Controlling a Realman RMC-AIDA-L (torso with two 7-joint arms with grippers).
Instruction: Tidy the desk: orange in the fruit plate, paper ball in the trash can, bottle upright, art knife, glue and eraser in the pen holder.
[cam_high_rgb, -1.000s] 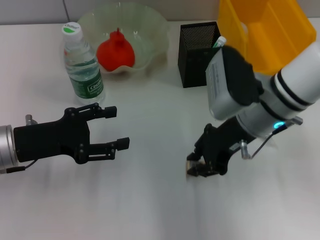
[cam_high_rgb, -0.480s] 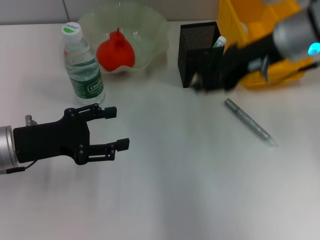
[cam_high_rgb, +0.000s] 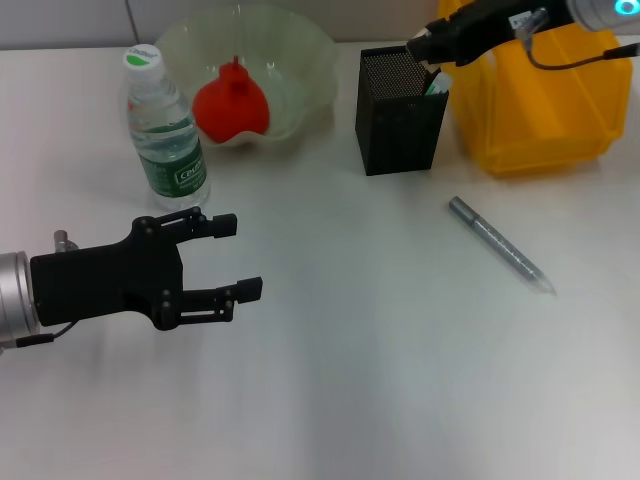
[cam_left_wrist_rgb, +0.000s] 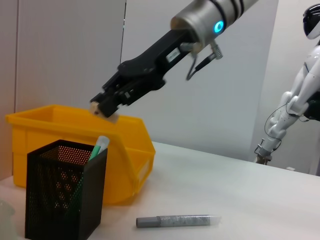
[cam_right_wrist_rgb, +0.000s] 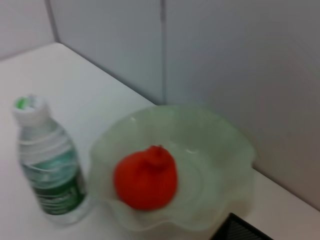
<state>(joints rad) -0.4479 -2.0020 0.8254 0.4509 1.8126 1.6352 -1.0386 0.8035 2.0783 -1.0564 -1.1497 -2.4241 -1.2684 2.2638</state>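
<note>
My right gripper (cam_high_rgb: 420, 44) hangs just above the black mesh pen holder (cam_high_rgb: 398, 110), shut on the small beige eraser (cam_left_wrist_rgb: 101, 108). A green-and-white glue stick (cam_left_wrist_rgb: 99, 148) stands inside the holder. The grey pen-shaped art knife (cam_high_rgb: 498, 243) lies on the desk (cam_high_rgb: 400, 380) in front of the yellow trash can (cam_high_rgb: 540, 95). The orange (cam_high_rgb: 232, 102) rests in the pale-green fruit plate (cam_high_rgb: 300, 50). The bottle (cam_high_rgb: 165, 130) stands upright beside it. My left gripper (cam_high_rgb: 240, 256) hovers open and empty at the front left. The paper ball is out of view.
A wall runs close behind the plate and trash can. A white humanoid robot (cam_left_wrist_rgb: 300, 85) stands beyond the desk's far side in the left wrist view. The right wrist view looks down on the orange (cam_right_wrist_rgb: 146, 177), plate (cam_right_wrist_rgb: 220, 150) and bottle (cam_right_wrist_rgb: 47, 165).
My right arm rose from the desk's front middle with the eraser and swung back over the pen holder, uncovering the art knife. The left arm stayed put.
</note>
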